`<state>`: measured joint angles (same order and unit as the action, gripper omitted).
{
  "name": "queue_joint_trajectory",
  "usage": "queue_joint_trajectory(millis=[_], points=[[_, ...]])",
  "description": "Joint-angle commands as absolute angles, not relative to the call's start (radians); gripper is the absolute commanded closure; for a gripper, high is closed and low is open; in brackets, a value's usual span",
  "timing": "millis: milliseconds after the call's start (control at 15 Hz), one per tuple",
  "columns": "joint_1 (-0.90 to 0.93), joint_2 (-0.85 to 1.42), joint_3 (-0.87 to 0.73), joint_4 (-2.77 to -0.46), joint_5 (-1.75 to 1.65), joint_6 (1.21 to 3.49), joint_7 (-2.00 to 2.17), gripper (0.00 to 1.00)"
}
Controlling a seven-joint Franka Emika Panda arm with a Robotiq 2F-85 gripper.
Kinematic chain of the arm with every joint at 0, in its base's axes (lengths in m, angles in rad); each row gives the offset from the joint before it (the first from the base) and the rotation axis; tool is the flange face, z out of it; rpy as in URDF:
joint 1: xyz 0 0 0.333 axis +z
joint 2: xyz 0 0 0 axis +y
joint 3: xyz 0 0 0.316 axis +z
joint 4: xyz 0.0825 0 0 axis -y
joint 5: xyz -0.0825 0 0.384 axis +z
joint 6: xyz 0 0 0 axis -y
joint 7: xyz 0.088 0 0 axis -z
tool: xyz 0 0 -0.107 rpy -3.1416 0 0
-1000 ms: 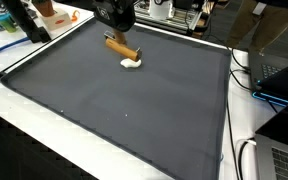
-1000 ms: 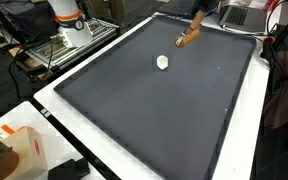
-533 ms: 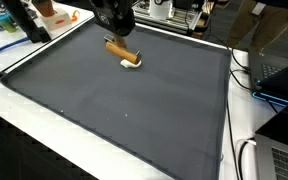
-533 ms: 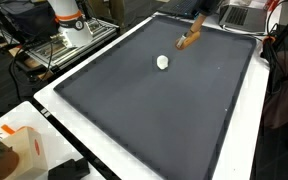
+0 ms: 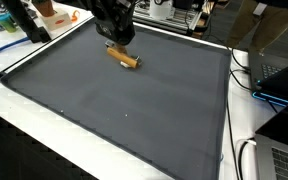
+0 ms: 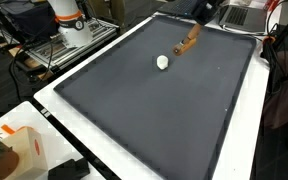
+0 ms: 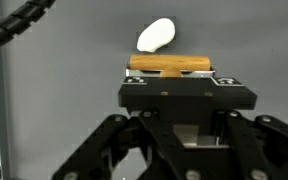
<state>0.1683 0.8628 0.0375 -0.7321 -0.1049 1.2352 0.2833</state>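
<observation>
My gripper (image 5: 117, 42) is shut on the handle of a small wooden roller (image 5: 125, 58) and holds it crosswise over the far part of the dark grey mat (image 5: 134, 120). In the wrist view the roller (image 7: 171, 64) lies across the gripper (image 7: 171, 74), just past its black body. A small white oval piece (image 7: 156, 35) lies on the mat right beyond it. In an exterior view the white piece (image 6: 163, 62) sits a little apart from the roller (image 6: 187, 43), which hangs tilted from the gripper (image 6: 195, 28). The roller partly hides the white piece from the opposite exterior camera.
The mat covers a white table (image 5: 44, 140). The robot's base (image 6: 69, 25) stands off one side of the mat. An orange object (image 5: 52, 14) and a long blue tool (image 5: 4, 42) lie off a far corner. Cables and a laptop (image 5: 284, 80) crowd one edge. An orange-and-white box (image 6: 19, 150) sits near a corner.
The gripper has lowered the roller a short way, and the roller now covers part of the white piece in an exterior view. The white piece has not moved.
</observation>
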Motion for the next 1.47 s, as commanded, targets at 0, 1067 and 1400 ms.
queue_joint_trajectory(millis=[0,1067,1400], points=[[0.169,0.902,0.035,-0.678,-0.12,1.202,0.244,0.77],[0.178,1.006,0.038,-0.571,-0.131,1.073,0.085,0.77],[0.181,1.02,0.041,-0.552,-0.126,1.079,0.079,0.77]])
